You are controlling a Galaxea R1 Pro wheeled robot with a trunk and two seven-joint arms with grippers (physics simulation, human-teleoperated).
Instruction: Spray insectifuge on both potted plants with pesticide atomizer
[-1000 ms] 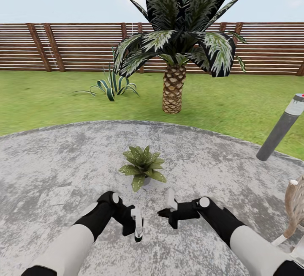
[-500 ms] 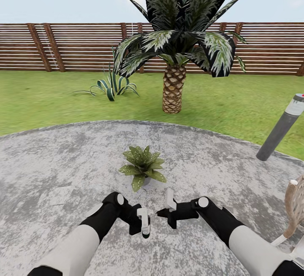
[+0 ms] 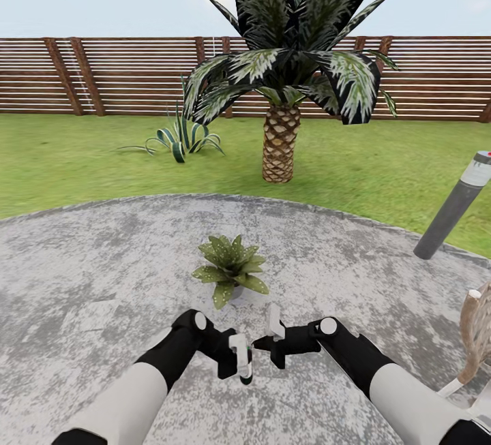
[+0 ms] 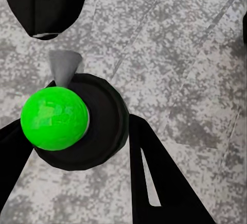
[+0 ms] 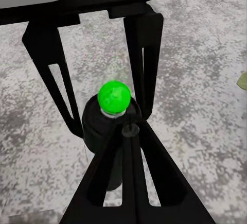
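The spray bottle (image 4: pixel 77 121) sits between the two fingers of the left gripper (image 3: pixel 240 362), which is closed on it; from the left wrist camera the bottle's round dark top with its bright green ball shows between the black fingers (image 4: pixel 159 183). In the head view the bottle (image 3: pixel 244 371) hangs low in that gripper, just in front of the right gripper (image 3: pixel 262 344) — the two nearly meet above the grey paved patio (image 3: pixel 102 261). The right wrist camera looks through its own closed fingers (image 5: pixel 128 177) at the left gripper's fingers standing either side of the bottle (image 5: pixel 110 126); the right gripper holds nothing.

The bottle is slim and dark, with a green-lit knob on top.

A small potted plant (image 3: pixel 230 269) with pointed, speckled leaves stands on the patio just beyond both grippers.

Since a second ago the left arm has swung inward, carrying the bottle toward the right gripper — the right arm has hardly moved.
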